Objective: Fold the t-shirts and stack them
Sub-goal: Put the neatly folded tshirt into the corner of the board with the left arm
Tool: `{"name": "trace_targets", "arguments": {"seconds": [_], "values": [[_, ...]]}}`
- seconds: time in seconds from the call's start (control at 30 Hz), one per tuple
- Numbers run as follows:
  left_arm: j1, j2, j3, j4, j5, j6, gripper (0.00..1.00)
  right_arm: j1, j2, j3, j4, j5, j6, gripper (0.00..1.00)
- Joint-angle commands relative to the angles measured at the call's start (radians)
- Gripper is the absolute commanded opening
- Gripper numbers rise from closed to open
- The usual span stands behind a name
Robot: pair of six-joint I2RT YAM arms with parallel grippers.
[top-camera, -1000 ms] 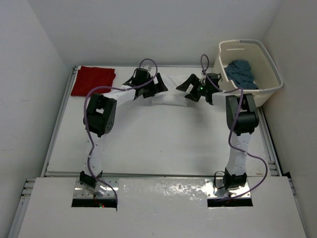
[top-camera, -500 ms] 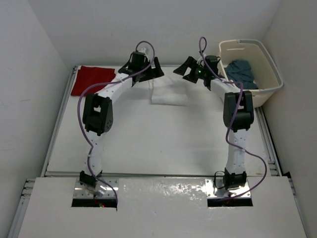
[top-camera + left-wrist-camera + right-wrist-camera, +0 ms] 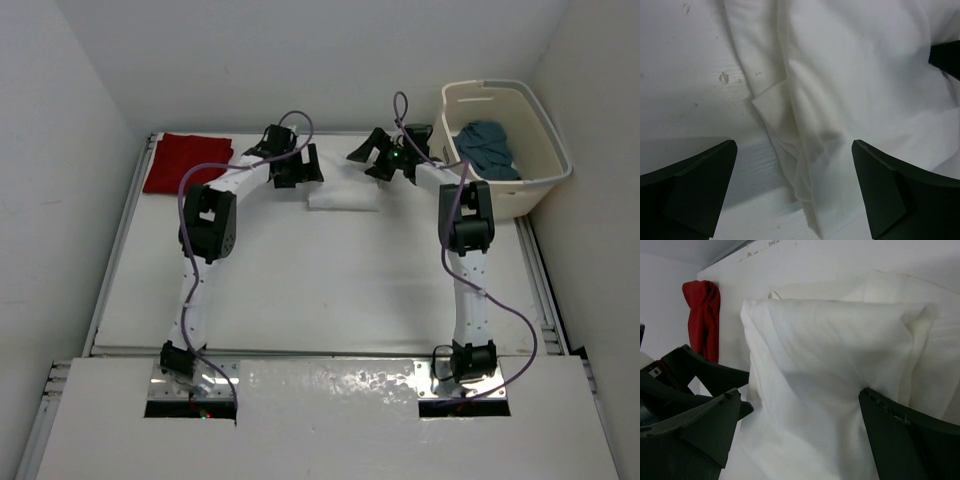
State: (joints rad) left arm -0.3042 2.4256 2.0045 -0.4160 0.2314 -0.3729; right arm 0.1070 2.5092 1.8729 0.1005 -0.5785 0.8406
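The white t-shirt [image 3: 343, 197] lies folded in a small packet at the back middle of the table. My left gripper [image 3: 297, 170] hovers at its left end, jaws wide open, with a creased edge of white cloth [image 3: 805, 150] lying loose between them. My right gripper [image 3: 381, 160] is at its right back end, also wide open over the white cloth [image 3: 830, 365]. The deep red t-shirt [image 3: 188, 162] lies folded at the back left, and also shows in the right wrist view [image 3: 702, 320]. The dark teal-blue t-shirt [image 3: 487, 147] lies crumpled in the basket.
The cream laundry basket [image 3: 540, 120] stands at the back right corner, close to the right arm. The back wall runs just behind both grippers. The left gripper's black fingers [image 3: 695, 377] show in the right wrist view, near the shirt's left end.
Both grippers swung up and back over the white shirt, then came down at its far side. The shirt stayed a small folded packet.
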Motion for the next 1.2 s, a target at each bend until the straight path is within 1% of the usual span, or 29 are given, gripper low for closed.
{"name": "trace_targets", "arguments": {"seconds": [0.0, 0.1, 0.17, 0.2, 0.23, 0.33, 0.37, 0.43, 0.47, 0.5, 0.57, 0.6, 0.63, 0.7, 0.73, 0.77, 0.8, 0.83, 0.87, 0.97, 1.03, 1.1, 1.13, 1.17], "values": [[0.010, 0.024, 0.085, 0.000, 0.060, 0.058, 1.00, -0.004, -0.013, 0.057, -0.030, -0.013, -0.035, 0.99], [0.010, 0.056, 0.112, -0.009, 0.065, 0.068, 1.00, -0.004, -0.096, 0.016, 0.052, -0.096, -0.017, 0.99], [0.008, 0.082, 0.114, 0.008, 0.095, 0.069, 1.00, -0.006, -0.177, -0.024, 0.070, -0.124, -0.015, 0.99], [0.007, 0.092, 0.119, 0.011, 0.101, 0.066, 0.99, -0.006, -0.206, -0.081, 0.096, -0.126, -0.017, 0.99], [0.008, 0.105, 0.137, 0.008, 0.106, 0.060, 0.97, -0.006, -0.260, -0.115, 0.109, -0.127, -0.021, 0.99], [0.004, 0.144, 0.171, 0.003, 0.120, 0.051, 0.88, -0.012, -0.329, -0.224, 0.159, -0.127, -0.017, 0.99], [0.002, 0.151, 0.169, 0.012, 0.123, 0.052, 0.82, -0.015, -0.363, -0.260, 0.174, -0.126, -0.014, 0.99], [-0.015, 0.156, 0.169, 0.017, 0.125, 0.064, 0.74, -0.023, -0.388, -0.288, 0.183, -0.129, -0.005, 0.99], [-0.021, 0.158, 0.171, 0.016, 0.118, 0.072, 0.66, -0.033, -0.407, -0.320, 0.211, -0.135, 0.006, 0.99], [-0.038, 0.158, 0.169, 0.014, 0.111, 0.089, 0.66, -0.039, -0.417, -0.337, 0.234, -0.139, 0.030, 0.99], [-0.052, 0.159, 0.169, 0.003, 0.065, 0.104, 0.60, -0.061, -0.452, -0.401, 0.304, -0.142, 0.060, 0.99], [-0.056, 0.162, 0.174, -0.004, 0.043, 0.098, 0.54, -0.069, -0.464, -0.417, 0.315, -0.146, 0.075, 0.99], [-0.055, 0.171, 0.177, -0.016, 0.014, 0.097, 0.43, -0.082, -0.477, -0.432, 0.320, -0.147, 0.075, 0.99], [-0.055, 0.184, 0.195, -0.029, -0.001, 0.098, 0.41, -0.095, -0.522, -0.491, 0.332, -0.147, 0.068, 0.99], [-0.056, 0.196, 0.201, -0.030, -0.016, 0.086, 0.33, -0.099, -0.541, -0.514, 0.332, -0.144, 0.063, 0.99], [-0.056, 0.204, 0.217, -0.033, -0.026, 0.078, 0.27, -0.104, -0.559, -0.556, 0.335, -0.142, 0.055, 0.99], [-0.056, 0.214, 0.223, -0.036, -0.036, 0.071, 0.15, -0.137, -0.593, -0.575, 0.337, -0.138, 0.046, 0.99], [-0.058, 0.220, 0.227, -0.038, -0.043, 0.071, 0.09, -0.138, -0.608, -0.595, 0.337, -0.133, 0.042, 0.99], [-0.058, 0.222, 0.231, -0.038, -0.056, 0.065, 0.00, -0.154, -0.624, -0.630, 0.332, -0.129, 0.028, 0.99], [-0.056, 0.208, 0.231, -0.035, -0.093, 0.061, 0.00, -0.182, -0.671, -0.681, 0.306, -0.123, 0.005, 0.99], [-0.055, 0.165, 0.217, -0.023, -0.112, 0.098, 0.00, -0.199, -0.694, -0.713, 0.288, -0.119, -0.018, 0.99], [-0.056, 0.084, 0.194, -0.006, -0.161, 0.170, 0.00, -0.208, -0.711, -0.728, 0.272, -0.121, -0.032, 0.99], [-0.055, 0.054, 0.156, 0.002, -0.181, 0.231, 0.00, -0.210, -0.719, -0.744, 0.249, -0.118, -0.060, 0.99], [-0.056, -0.015, 0.128, 0.032, -0.231, 0.259, 0.00, -0.210, -0.728, -0.748, 0.234, -0.112, -0.073, 0.99]]}}
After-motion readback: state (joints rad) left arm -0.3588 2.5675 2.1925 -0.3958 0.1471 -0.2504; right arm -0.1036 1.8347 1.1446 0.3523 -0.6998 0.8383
